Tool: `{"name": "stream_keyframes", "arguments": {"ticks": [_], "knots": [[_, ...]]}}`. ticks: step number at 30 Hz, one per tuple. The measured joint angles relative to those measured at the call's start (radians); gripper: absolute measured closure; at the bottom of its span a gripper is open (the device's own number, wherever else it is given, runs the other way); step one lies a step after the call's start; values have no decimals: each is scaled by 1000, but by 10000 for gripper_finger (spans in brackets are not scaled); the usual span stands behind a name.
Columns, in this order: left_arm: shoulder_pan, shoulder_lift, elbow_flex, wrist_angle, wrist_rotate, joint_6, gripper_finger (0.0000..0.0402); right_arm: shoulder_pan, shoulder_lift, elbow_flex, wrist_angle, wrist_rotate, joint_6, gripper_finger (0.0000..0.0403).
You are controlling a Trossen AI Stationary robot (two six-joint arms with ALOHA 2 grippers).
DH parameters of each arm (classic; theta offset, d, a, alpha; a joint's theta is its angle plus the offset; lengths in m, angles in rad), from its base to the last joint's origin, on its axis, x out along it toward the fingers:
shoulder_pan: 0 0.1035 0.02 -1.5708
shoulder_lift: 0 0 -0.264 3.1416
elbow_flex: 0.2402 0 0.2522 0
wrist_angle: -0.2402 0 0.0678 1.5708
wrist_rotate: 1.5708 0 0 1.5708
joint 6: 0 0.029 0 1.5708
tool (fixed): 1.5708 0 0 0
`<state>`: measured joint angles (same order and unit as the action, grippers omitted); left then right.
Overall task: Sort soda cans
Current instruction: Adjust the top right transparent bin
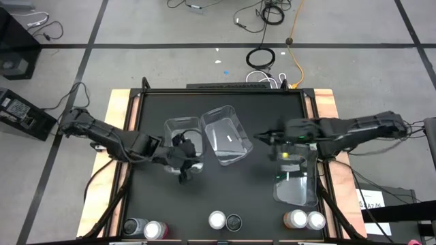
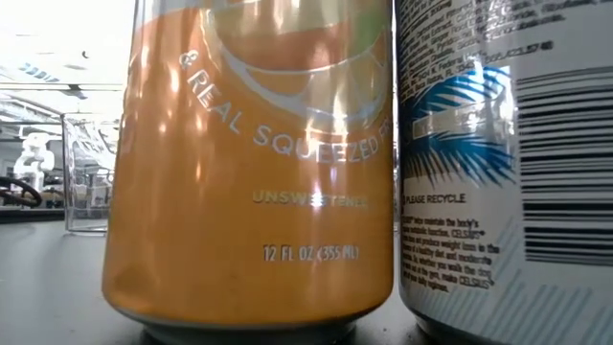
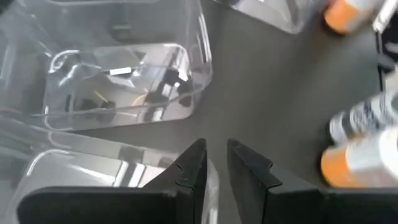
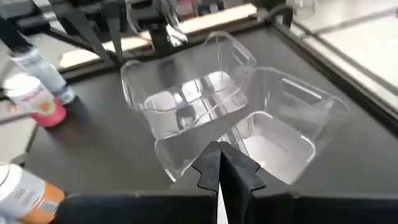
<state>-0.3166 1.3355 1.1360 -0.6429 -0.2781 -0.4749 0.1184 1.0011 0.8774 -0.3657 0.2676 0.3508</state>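
Six soda cans are seen from above along the near edge of the black table [image 1: 157, 102], all upright, most with silvery round tops, standing in three pairs. At the left corner a dark can [image 1: 134, 226] stands touching a pink-red can [image 1: 155, 230]. Near the middle an orange can [image 1: 217, 220] stands beside a white can with a dark top [image 1: 234, 221]; in the low view this orange can fills most of the picture, printed with white lettering, with the white can bearing a barcode and blue markings touching it. Toward the right another orange-sided can [image 1: 296, 219] stands beside a silver-topped can [image 1: 316, 220] whose side colour cannot be told from above. Three clear rectangular plastic bins are set farther back on the table. The left bin [image 1: 182, 129] and the middle bin [image 1: 227, 135] stand just beside each other, the middle one turned at an angle; the right bin [image 1: 298, 178] stands apart at the right edge. No can is seen inside any bin. The left gripper [image 1: 184, 162] is held over the near end of the left bin, its fingers [image 3: 189, 171] nearly together with a narrow gap and nothing between them. The right gripper [image 1: 267, 136] is held between the middle and right bins, its fingers [image 4: 208, 165] fully closed on nothing.
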Motion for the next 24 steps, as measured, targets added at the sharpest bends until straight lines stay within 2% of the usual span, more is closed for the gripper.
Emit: {"name": "stream_keyframes", "arguments": {"ticks": [6,11,14,18,24], "knots": [[61,-195,-169,41,53,110,329,-36,345,351,-340,91,171,403],[70,-431,-330,72,85,111,329,-109,549,550,-569,91,330,403],[69,-550,-387,75,103,69,329,-177,618,586,-591,34,373,400],[57,-661,-409,76,130,44,329,-270,682,586,-592,-126,393,382],[31,-745,-409,66,130,47,329,-343,740,586,-595,-135,391,337]]}}
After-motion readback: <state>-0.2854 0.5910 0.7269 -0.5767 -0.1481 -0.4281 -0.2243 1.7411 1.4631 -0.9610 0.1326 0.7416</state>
